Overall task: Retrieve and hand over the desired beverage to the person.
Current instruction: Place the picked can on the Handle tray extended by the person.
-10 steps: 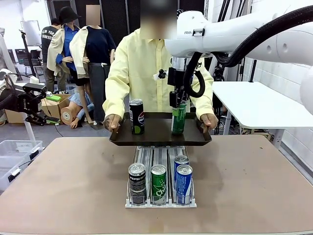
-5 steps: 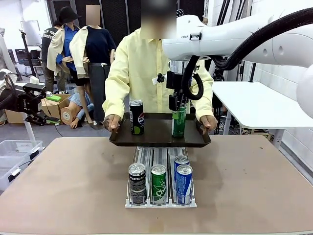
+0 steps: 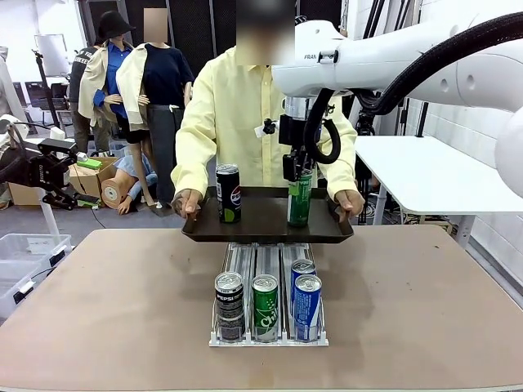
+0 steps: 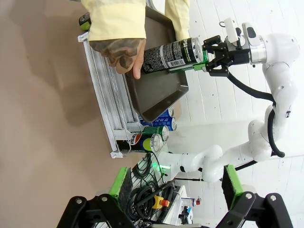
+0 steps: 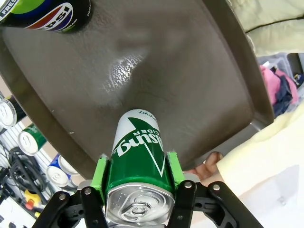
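right jaws clamping green can [image 5: 137, 171], on tray [image 5: 190, 90]

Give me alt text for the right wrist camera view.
The right gripper clamps a green can near its top, the can's base toward a dark tray. A black Pepsi can stands at the tray's far corner, and the person's hand grips the tray's edge.

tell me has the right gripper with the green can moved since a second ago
No. The right gripper and its green can have not shifted, judged against the rack of cans on the table, and stand over the tray.
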Controlling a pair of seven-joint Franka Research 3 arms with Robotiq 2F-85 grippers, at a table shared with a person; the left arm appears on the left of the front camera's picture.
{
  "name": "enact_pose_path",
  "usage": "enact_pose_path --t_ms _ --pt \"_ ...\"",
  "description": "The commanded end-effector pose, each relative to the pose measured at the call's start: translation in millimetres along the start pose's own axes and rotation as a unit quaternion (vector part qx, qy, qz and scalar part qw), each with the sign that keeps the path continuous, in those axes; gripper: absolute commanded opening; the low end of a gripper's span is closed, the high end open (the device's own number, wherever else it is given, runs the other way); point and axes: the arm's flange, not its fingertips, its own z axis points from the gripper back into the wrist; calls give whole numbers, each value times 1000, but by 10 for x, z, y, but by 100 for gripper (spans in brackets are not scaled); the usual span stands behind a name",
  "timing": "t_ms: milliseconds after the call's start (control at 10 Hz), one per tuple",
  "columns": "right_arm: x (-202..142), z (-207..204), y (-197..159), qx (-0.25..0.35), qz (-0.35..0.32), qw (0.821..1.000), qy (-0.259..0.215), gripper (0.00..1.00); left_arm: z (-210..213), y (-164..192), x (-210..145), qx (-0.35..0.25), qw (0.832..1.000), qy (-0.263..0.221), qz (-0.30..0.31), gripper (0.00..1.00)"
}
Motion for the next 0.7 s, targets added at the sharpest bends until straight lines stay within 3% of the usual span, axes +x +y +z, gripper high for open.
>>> enact_pose_path --t_ms 0,300,600 --pt "32 124 -48 -1 6 1000 5 40 15 -12 -2 0 1000 -1 -1 100" --pt "-10 187 -47 -7 9 1000 -1 100 15 -12 -2 0 1000 -1 -1 100" --pt "-91 374 -28 -16 11 1000 -10 100 15 -12 -2 0 1000 -1 -1 100"
